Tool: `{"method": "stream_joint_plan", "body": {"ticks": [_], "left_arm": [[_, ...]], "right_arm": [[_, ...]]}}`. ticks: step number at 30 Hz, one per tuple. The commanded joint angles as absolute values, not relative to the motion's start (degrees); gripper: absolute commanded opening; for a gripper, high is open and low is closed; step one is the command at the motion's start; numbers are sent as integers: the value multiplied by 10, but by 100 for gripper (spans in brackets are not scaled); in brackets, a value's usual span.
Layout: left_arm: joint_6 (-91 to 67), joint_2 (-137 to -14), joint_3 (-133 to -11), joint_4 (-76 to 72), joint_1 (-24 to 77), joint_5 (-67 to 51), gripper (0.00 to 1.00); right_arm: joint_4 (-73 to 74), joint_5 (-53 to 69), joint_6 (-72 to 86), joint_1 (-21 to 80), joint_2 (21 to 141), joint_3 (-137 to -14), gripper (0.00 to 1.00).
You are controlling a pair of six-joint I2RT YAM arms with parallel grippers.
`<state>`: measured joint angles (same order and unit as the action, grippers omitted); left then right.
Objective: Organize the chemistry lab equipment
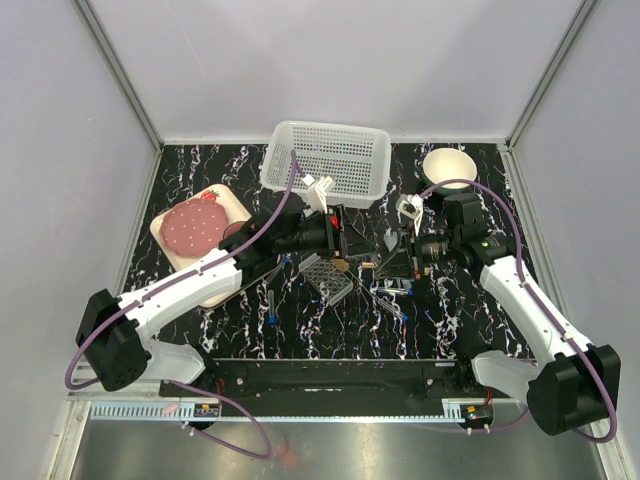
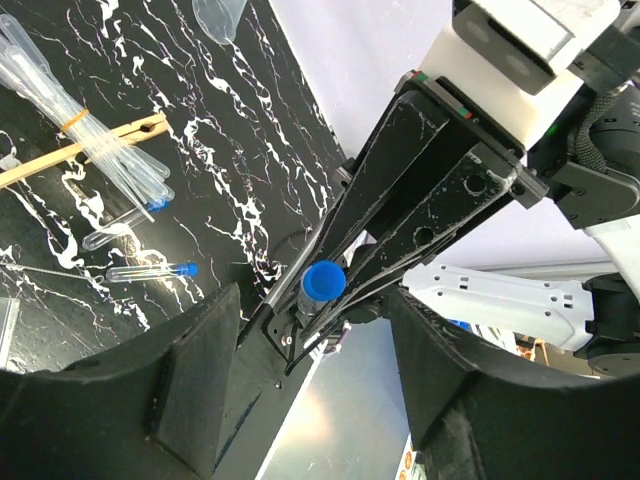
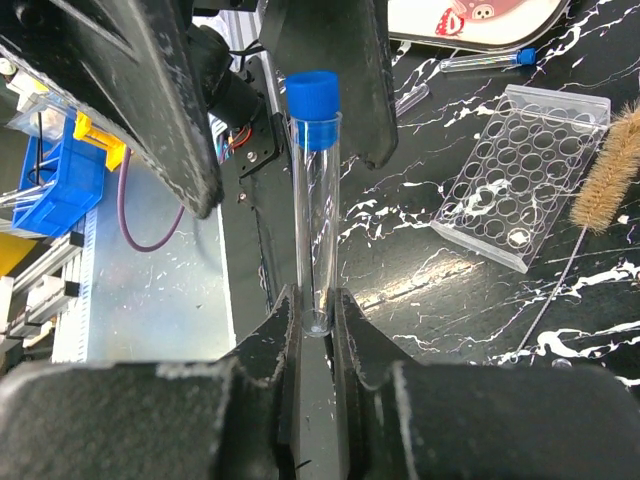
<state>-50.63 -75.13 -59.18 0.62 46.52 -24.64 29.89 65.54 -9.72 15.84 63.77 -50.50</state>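
From above, I see little sorted: the perforated rack [image 1: 328, 279] just under the left gripper [image 1: 342, 245] looks empty, and a stray tube [image 1: 270, 303] lies loose beyond it. Left wrist: that gripper is spread wide, matte black fingers flanking a blue-capped tube [image 2: 322, 282] without touching (a handover, I'd judge). Right wrist: the right gripper [image 3: 316, 305] pinches this slim clear tube's rounded base, cap pointing away from it.

White-shelled arms [image 1: 190, 285] with black joints carry purple cables [image 1: 285, 195]; the left pincer [image 2: 312, 310] and right pincer [image 3: 315, 320] are matte black.
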Motion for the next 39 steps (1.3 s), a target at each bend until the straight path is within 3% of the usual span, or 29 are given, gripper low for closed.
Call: {"method": "stream_joint_plan", "body": {"ticks": [1,12,31,39], "left_arm": [[-490,-765,-637,17,473,-265,61],[-491,-773,-639,16,481,-254,42],[-497,-774,-642,4,482,-230,33],[-481,-775,-641,8,483,-229,13]], "right_arm": [[302,657,-120,166,624,-503,6],[303,658,-124,166,623,-501,6],[307,662,-127,170,621,-497,6],[307,664,-127,169,620,-497,6]]}}
